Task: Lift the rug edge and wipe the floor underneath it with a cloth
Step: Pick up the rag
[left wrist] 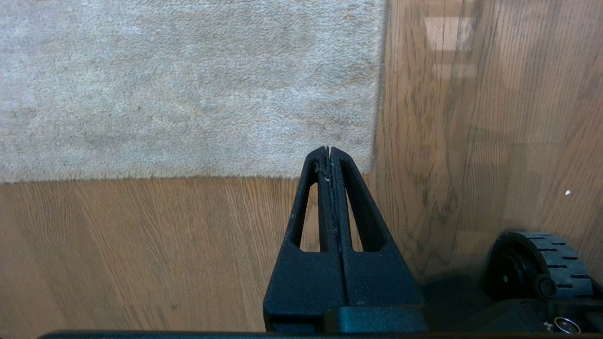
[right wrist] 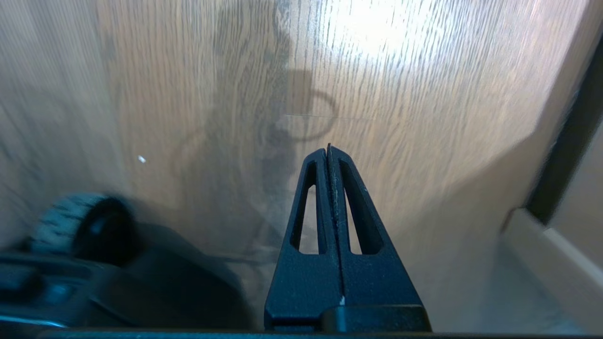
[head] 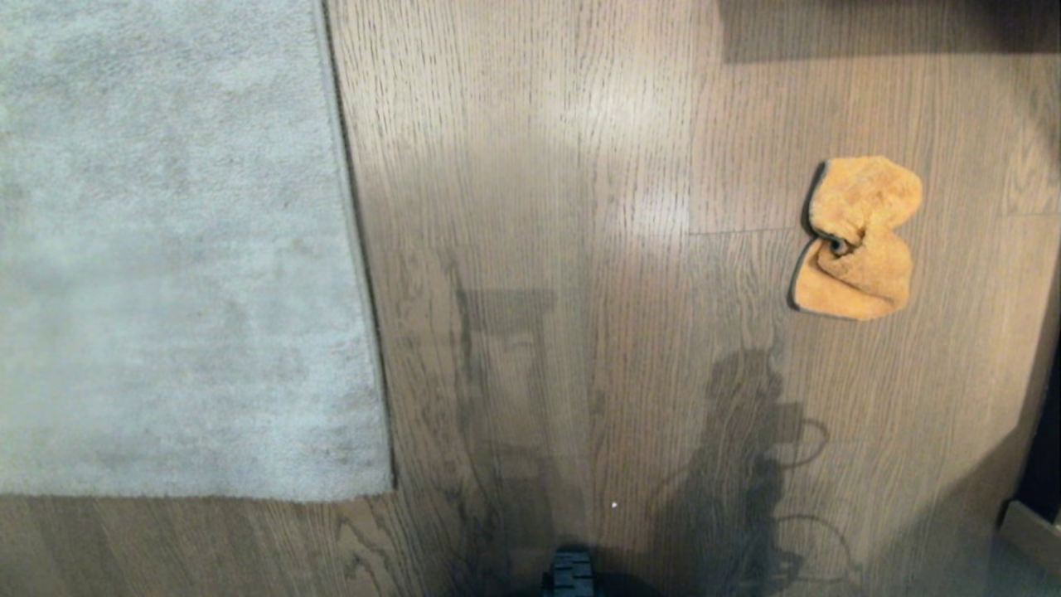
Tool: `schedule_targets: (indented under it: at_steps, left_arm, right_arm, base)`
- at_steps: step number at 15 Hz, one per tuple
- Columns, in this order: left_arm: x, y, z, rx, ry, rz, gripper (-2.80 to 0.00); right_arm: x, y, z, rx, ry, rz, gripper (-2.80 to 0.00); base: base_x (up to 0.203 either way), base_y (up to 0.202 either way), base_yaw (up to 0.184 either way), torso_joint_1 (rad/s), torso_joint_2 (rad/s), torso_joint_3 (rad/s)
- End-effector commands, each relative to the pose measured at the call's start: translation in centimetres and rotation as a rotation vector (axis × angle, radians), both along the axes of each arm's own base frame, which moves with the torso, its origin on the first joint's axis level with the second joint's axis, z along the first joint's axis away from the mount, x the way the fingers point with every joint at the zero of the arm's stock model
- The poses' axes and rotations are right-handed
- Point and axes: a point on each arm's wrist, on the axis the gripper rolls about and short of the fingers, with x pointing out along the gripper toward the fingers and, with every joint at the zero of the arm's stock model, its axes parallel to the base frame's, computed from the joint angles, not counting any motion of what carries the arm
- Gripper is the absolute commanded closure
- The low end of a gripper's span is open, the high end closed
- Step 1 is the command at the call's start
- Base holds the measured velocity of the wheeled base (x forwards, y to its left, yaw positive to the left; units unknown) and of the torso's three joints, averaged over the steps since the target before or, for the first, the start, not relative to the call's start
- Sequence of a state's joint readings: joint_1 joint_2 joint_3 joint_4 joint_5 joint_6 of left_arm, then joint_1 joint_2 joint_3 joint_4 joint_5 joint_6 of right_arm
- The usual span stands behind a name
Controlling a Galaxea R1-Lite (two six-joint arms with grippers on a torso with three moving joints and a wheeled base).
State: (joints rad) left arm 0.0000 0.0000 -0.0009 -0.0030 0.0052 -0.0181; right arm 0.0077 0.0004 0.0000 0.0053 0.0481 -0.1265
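The rug edge (head: 352,240) lies flat on the floor (head: 539,207), running up the left part of the head view to a near corner. The cloth (head: 858,239) lies crumpled on the bare planks at the right, well apart from the rug, orange side up with a dark trim showing along one side.

The left gripper (left wrist: 329,150) has its fingers pressed fully together and holds nothing. It hangs above the floor, pointing toward the rug's near corner without touching it.

The right gripper (right wrist: 328,149) is likewise fully closed and empty, poised over bare planks. A base wheel (left wrist: 541,270) sits beside each gripper. Neither arm appears in the head view.
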Motion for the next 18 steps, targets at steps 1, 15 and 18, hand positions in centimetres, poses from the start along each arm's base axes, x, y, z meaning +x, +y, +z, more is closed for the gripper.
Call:
schedule_targets:
  at_steps: [1,15,18]
  left_arm:
    - [0.0,0.0,0.0,0.000,-0.001,0.001,0.00]
    - [0.0,0.0,0.0,0.000,-0.001,0.001,0.00]
    - [0.0,0.0,0.0,0.000,-0.001,0.001,0.00]
  right_arm:
    - [0.0,0.0,0.0,-0.085,-0.009,0.015,0.00]
    - [3.7,0.2,11.1,-0.073,0.061,0.095,0.00]
    - [6.2,0.3,13.7,-0.081,0.067,0.117,0.00]
  base:
    - [0.000,0.000,0.000,0.000,0.00,0.000]
    - [0.000,0.000,0.000,0.000,0.00,0.000]
    - [0.000,0.000,0.000,0.000,0.00,0.000]
